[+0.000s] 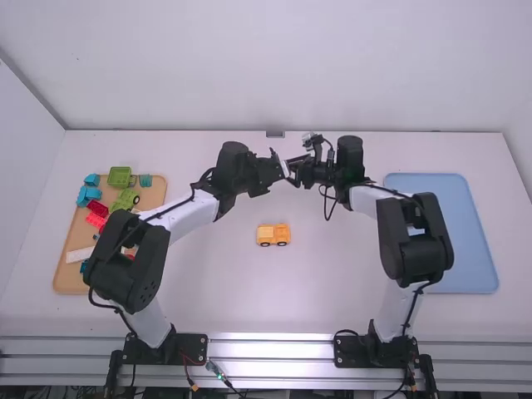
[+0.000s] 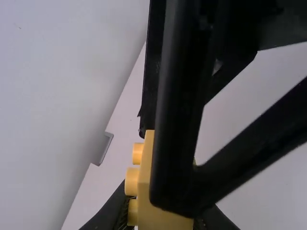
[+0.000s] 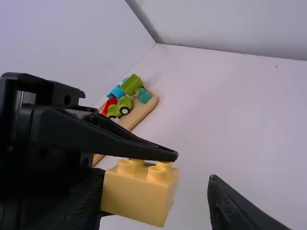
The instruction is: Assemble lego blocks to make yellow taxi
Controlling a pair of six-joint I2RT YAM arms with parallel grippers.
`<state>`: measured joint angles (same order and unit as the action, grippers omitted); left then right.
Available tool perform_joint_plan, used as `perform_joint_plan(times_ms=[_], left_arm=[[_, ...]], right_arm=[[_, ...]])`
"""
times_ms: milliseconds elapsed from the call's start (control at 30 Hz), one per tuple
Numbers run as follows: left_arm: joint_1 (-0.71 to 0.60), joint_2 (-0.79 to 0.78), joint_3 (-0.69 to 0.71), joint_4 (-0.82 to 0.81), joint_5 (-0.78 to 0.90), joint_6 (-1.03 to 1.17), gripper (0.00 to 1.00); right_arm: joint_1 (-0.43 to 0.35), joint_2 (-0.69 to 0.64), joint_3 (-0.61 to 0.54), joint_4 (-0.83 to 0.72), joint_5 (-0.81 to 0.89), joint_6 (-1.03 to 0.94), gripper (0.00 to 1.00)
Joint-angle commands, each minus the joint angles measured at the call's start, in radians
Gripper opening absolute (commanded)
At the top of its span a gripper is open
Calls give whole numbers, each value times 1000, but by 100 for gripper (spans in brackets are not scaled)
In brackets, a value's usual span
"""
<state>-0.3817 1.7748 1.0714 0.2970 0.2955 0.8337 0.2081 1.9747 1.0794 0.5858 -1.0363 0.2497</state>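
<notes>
No readable text or numbers anywhere.

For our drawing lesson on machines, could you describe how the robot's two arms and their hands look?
The left arm and right arm have white links, bulky black joints and black bases. Thin black cables run along them. The left hand and right hand are black, each with two slim fingers.

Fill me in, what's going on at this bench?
The left gripper is shut on a yellow block above the table. The right gripper is open around it; looks like a handover. The wheeled orange-yellow piece sits on the table, with the block not yet on it.
</notes>
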Motion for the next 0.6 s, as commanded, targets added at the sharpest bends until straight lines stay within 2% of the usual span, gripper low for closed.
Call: perform_joint_plan(times_ms=[0,100,133,567], left_arm=[[-5,8,18,-3,31,-8,2],[-6,8,18,-12,53,-7,2],[-6,8,17,-16,67,-8,2],[-6,8,17,0,60,-8,2]], right_arm=[[11,16,15,2,17,-14,52],[6,16,15,2,16,-14,52],[5,16,15,4,16,-14,47],[8,16,14,0,16,-15,34]])
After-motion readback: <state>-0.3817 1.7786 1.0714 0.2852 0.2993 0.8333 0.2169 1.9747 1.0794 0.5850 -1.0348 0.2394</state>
